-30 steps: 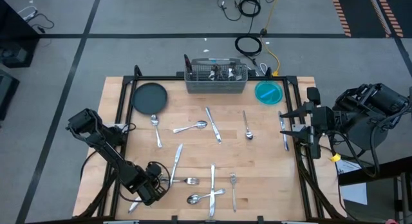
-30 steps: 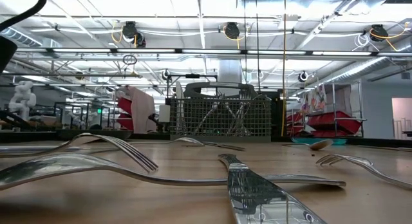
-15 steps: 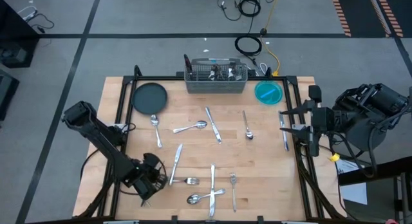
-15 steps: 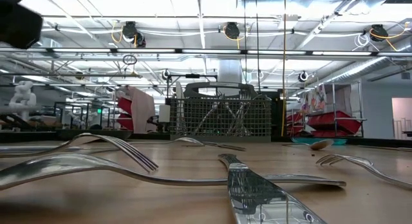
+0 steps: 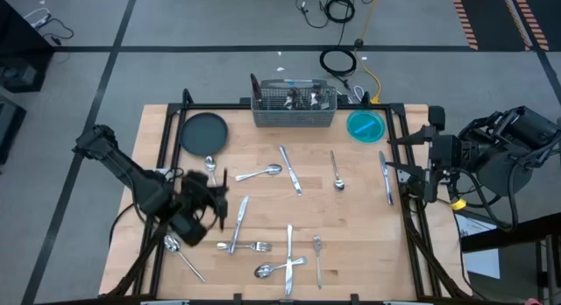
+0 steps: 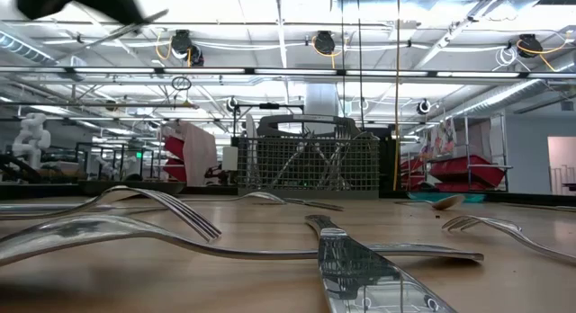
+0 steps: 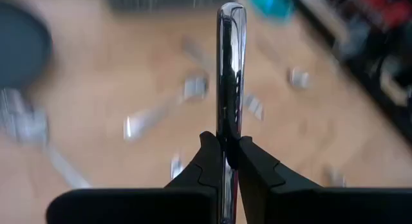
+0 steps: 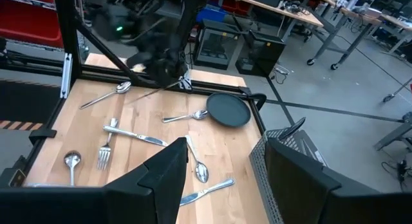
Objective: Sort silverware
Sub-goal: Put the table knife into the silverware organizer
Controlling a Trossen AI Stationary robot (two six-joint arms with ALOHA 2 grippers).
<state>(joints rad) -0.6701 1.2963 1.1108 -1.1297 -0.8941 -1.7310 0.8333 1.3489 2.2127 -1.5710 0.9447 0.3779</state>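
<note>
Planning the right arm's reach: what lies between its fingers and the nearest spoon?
A shiny silver table knife, lying flat; the high view shows it.

Polished metal on pale wood

Mirror-bright steel silverware [image 5: 289, 246] lies on a matt, light-grained wooden table [image 5: 359, 244], beside a grey wire-mesh caddy [image 5: 294, 108], a dull dark plate [image 5: 203, 133] and a glossy teal bowl [image 5: 365, 125].

Even, bright overhead lighting from ceiling strips [image 6: 270, 25]; soft shadows. Left wrist view: table [image 7: 129, 76] beyond the held utensil [image 7: 230, 69] motion-blurred. Low view: nearest silverware [image 6: 360, 268] defocused, glinting.
</note>
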